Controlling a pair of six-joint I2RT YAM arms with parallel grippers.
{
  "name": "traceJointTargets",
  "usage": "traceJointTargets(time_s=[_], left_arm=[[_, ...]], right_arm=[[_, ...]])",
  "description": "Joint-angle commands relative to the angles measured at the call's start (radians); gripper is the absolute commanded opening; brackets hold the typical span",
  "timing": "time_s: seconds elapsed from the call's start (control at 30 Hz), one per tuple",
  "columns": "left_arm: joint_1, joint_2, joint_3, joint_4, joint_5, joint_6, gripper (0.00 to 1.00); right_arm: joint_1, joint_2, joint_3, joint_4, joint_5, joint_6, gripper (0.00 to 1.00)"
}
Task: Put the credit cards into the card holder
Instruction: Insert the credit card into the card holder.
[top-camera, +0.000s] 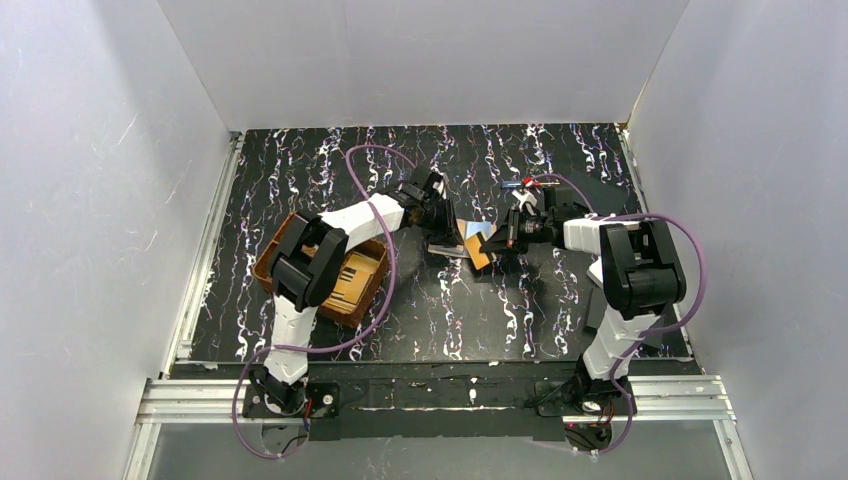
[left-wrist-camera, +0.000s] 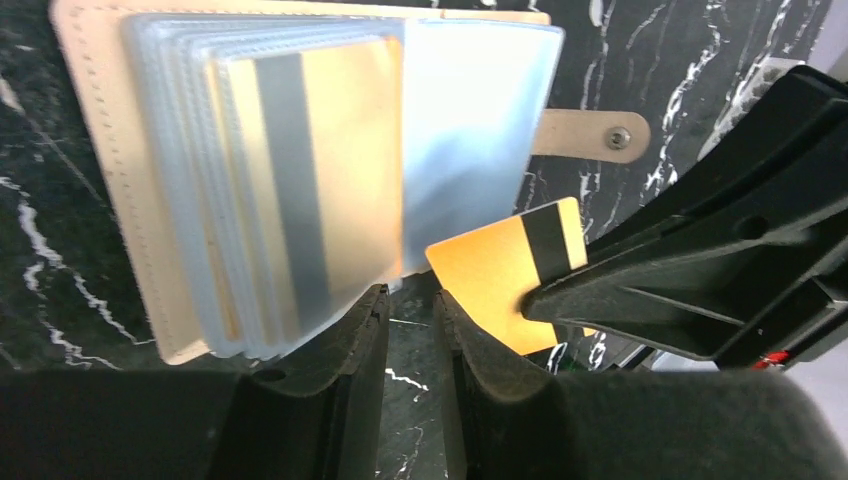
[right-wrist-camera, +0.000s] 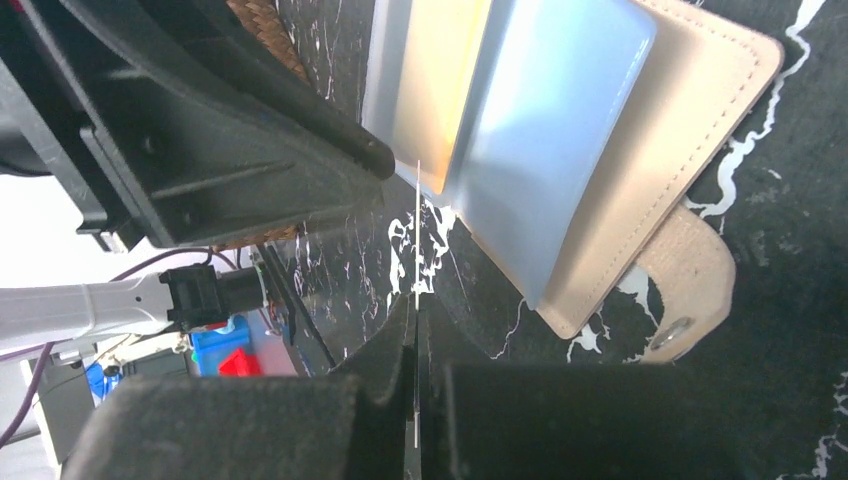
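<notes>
While right gripper (right-wrist-camera: 415, 310) pinches a gold, black-striped card (left-wrist-camera: 490, 280), beige card holder (left-wrist-camera: 125, 150) lies open; left gripper (left-wrist-camera: 410, 305) slightly parted, empty.

- Centre frame: left gripper (left-wrist-camera: 410, 300) and right gripper (right-wrist-camera: 413, 305), with its credit card (left-wrist-camera: 495, 275), crowd the card holder (top-camera: 475, 232).
- Woven tray (top-camera: 330, 275) blocks frame left.
- Table (top-camera: 450, 330) lower centre lies open.

The card holder (left-wrist-camera: 120, 140) runs off the picture's top edge.
</notes>
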Motion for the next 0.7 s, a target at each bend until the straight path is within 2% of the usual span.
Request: traceJointTargets(time_s=[0.0, 0.27, 0.67], left_arm=[[0.012, -0.002, 0.052, -0.053, -0.025, 0.048, 0.21], [0.027, 0.035, 0.043, -0.075, -0.055, 0.018, 0.16], [0.034, 0.035, 0.002, -0.082, -0.07, 0.002, 0.13]], right_arm=[[-0.008, 0.025, 0.032, 0.08, -0.044, 0.017, 0.01], [-0.008, 0.069, 0.046, 0.11, -0.06, 0.036, 0.01], [-0.009, 0.11, 0.054, 0.117, -0.047, 0.053, 0.01]])
